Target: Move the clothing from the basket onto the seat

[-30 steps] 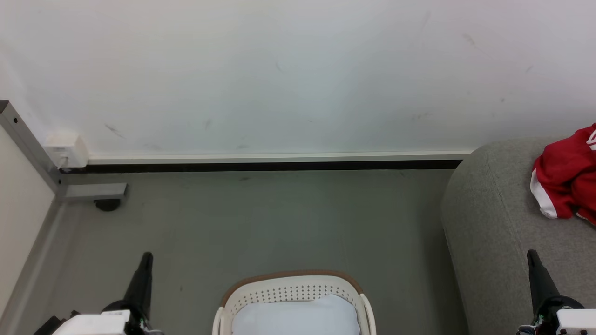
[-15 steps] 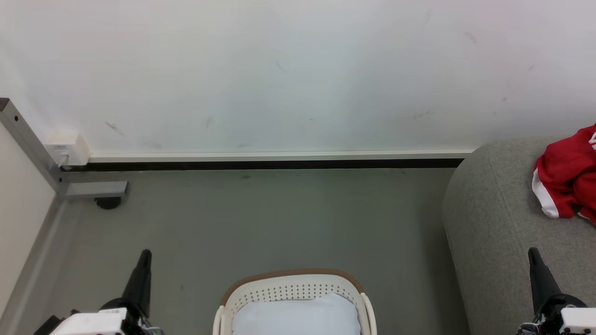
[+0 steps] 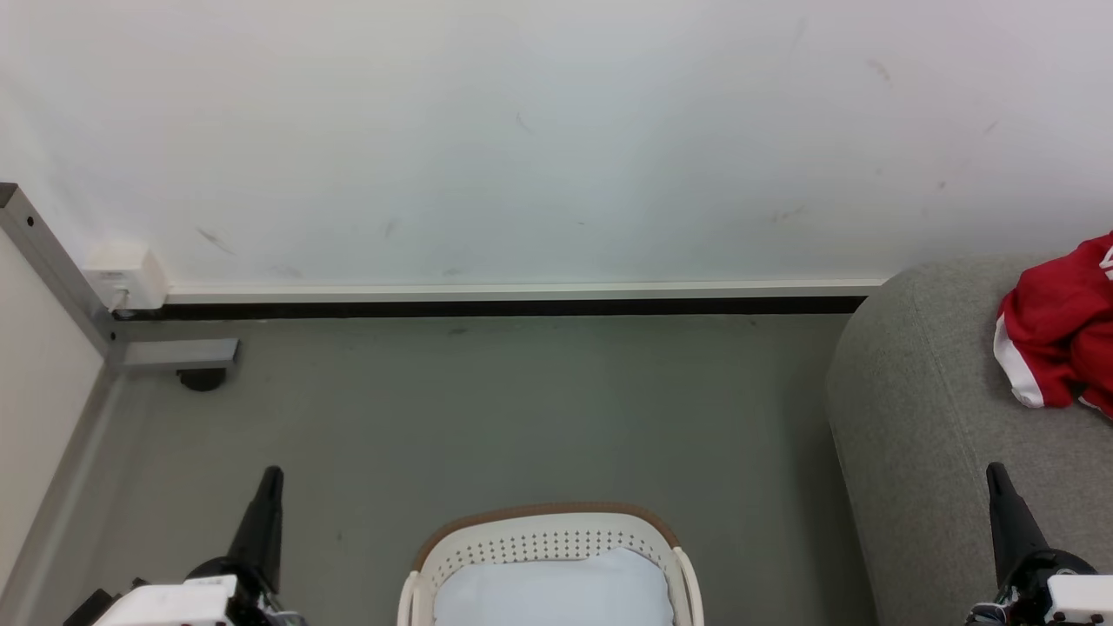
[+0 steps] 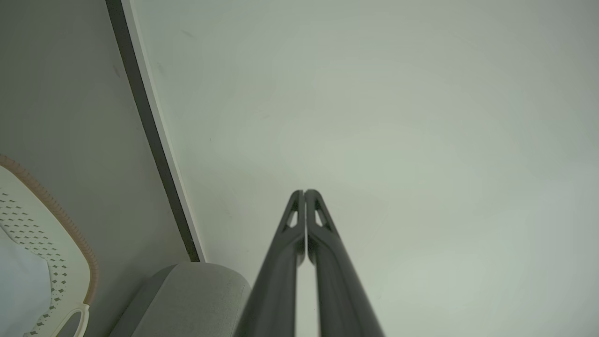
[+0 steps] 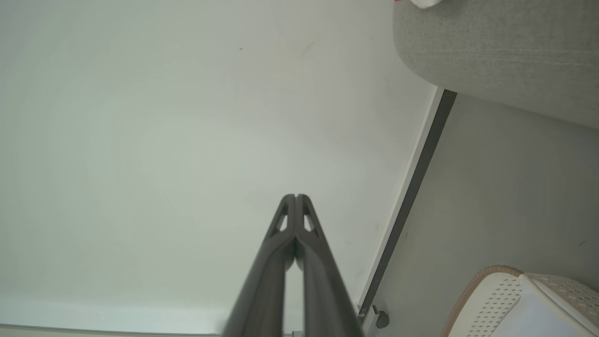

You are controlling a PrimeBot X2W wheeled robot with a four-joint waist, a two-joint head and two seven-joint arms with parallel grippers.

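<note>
The crumpled bright red garment with white trim (image 3: pixel 1056 335) lies on the big grey woven-fabric sofa (image 3: pixel 922 417) at the robot's right. It is well apart from the oval cream plastic basket with a brown rim (image 3: pixel 543 511), which stands on the grey floor (image 3: pixel 522 409) between the arms (a pale blue-white liner (image 3: pixel 552 591) sits inside it). The left gripper (image 4: pixel 304 192) and the right gripper (image 5: pixel 295 196) each have their long dark fingers pressed together, tip to tip.
</note>
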